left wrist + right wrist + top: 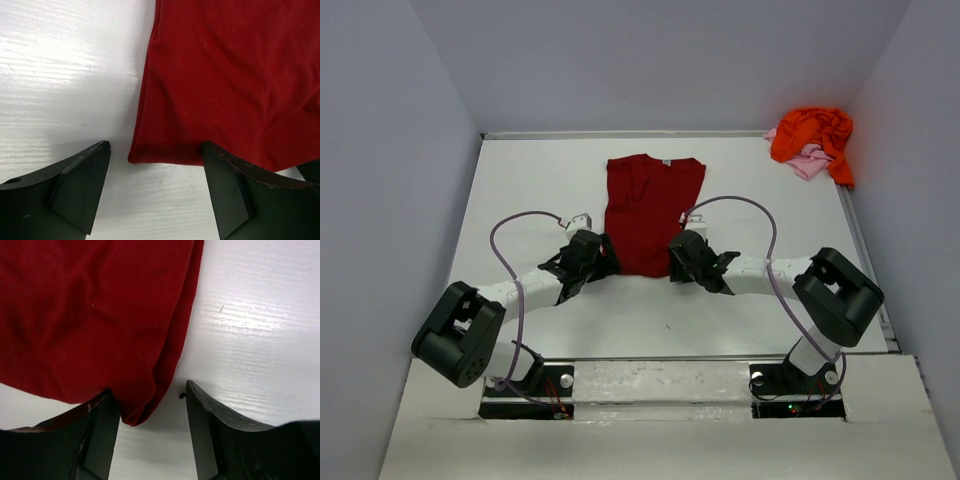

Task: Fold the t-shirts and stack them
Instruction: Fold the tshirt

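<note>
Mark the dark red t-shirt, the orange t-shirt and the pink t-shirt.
dark red t-shirt [648, 205]: top external view, middle of its flat body.
orange t-shirt [812, 132]: top external view, centre of the crumpled heap.
pink t-shirt [809, 165]: top external view, patch showing beside the orange.

White table [520, 180], glossy, faint grain in the wrist views. Crimson t-shirt [648, 205] lay spread flat at the middle, collar far, hem near, both hem corners down on the surface. Orange t-shirt [812, 135] sat crumpled in the far right corner, bunched over the pink t-shirt [808, 163], which stuck out on the near side.
</note>
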`<state>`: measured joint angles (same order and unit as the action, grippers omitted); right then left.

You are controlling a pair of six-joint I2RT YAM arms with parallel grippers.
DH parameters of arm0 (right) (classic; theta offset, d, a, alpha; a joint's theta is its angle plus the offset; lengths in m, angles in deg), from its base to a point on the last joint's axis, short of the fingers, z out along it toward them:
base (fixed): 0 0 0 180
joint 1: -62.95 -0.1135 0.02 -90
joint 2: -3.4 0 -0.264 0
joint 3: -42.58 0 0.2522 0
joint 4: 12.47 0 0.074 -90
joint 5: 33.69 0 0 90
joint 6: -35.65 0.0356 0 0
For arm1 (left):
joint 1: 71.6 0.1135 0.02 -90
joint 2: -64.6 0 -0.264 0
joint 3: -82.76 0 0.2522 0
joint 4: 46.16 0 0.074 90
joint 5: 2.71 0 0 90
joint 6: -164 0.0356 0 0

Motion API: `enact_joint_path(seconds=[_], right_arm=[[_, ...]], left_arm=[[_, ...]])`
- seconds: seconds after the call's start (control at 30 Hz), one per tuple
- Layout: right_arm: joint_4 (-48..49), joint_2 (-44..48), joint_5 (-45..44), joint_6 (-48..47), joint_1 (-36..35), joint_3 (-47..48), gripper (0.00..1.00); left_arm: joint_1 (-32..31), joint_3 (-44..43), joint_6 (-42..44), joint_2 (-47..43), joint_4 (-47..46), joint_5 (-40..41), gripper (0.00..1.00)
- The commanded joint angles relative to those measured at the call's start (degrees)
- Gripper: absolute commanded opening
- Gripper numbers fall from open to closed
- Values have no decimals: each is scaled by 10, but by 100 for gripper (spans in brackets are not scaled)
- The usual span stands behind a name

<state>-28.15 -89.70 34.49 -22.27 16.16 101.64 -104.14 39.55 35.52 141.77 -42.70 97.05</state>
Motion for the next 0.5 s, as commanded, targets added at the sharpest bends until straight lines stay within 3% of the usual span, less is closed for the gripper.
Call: enact_joint_path(seconds=[0.0, 0.2, 0.47], right_arm=[[5, -26, -9, -11, 5, 20, 58], [5, -23, -8, -24, 5, 24, 48], [-29, 44, 51, -39, 5, 23, 60]], left_arm=[[-2, -13, 8, 11, -3, 18, 87], [-2, -18, 10, 26, -9, 21, 81], [-2, -21, 13, 40, -16, 17, 81]])
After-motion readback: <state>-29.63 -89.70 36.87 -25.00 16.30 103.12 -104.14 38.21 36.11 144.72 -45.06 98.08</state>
